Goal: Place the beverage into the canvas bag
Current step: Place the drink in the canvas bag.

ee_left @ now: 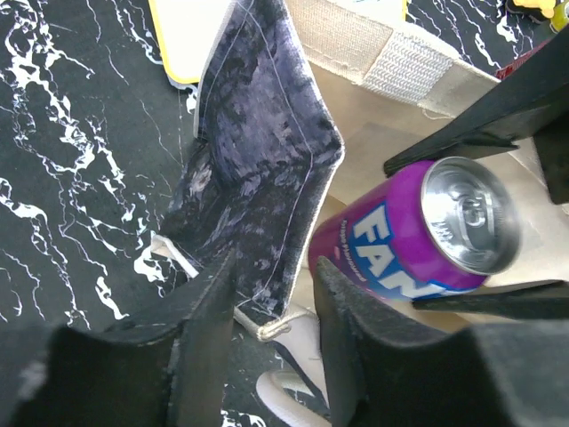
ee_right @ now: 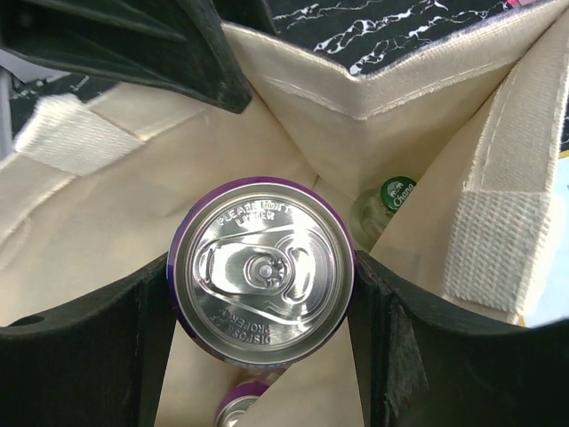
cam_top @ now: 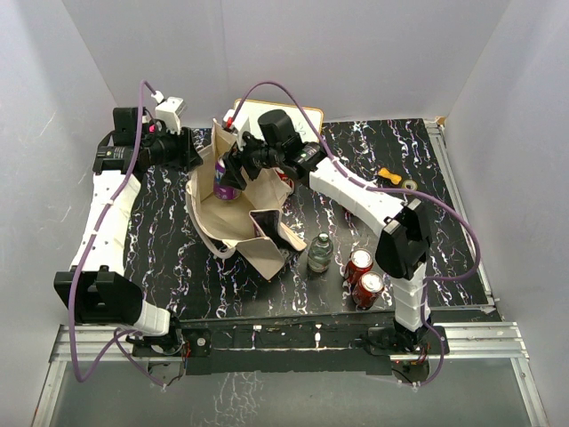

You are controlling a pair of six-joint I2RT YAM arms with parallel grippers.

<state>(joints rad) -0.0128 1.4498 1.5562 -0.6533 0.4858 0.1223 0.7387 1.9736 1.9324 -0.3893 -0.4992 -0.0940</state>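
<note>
Where the can (ee_right: 260,271) is: upright in the right gripper (ee_right: 260,298), hanging in the open mouth of the bag (cam_top: 233,238), lid up, not resting on anything I can see.
Right gripper: jaws about a can's width apart, one pad flat on each side of the purple body just under the lid.
Left gripper (ee_left: 274,277): narrowed on the bag's rim by the dark panel, with cloth between the fingers. Looks like a pinch that holds the mouth open, though I can't make out pad contact for sure.
Inside the bag: a green-capped bottle (ee_right: 391,196) and a second can (ee_right: 238,411) lower down, so the landing spot is kinda crowded.
Outside: a clear bottle (cam_top: 320,252) and two red cans (cam_top: 360,262) on the table (cam_top: 462,240), just right of the bag.
How the can handles: my guess is it's full, so hefty for its size. Stiff wall, but it'll dent if I squeeze hard, and painted metal is slippy. A side grip high on the body seems right.
How the bag handles: soft and floppy, so the walls would likely fold in without that pinch.
Risk: letting go from here could clonk the green-capped bottle. I'd lower first, then open.
</note>
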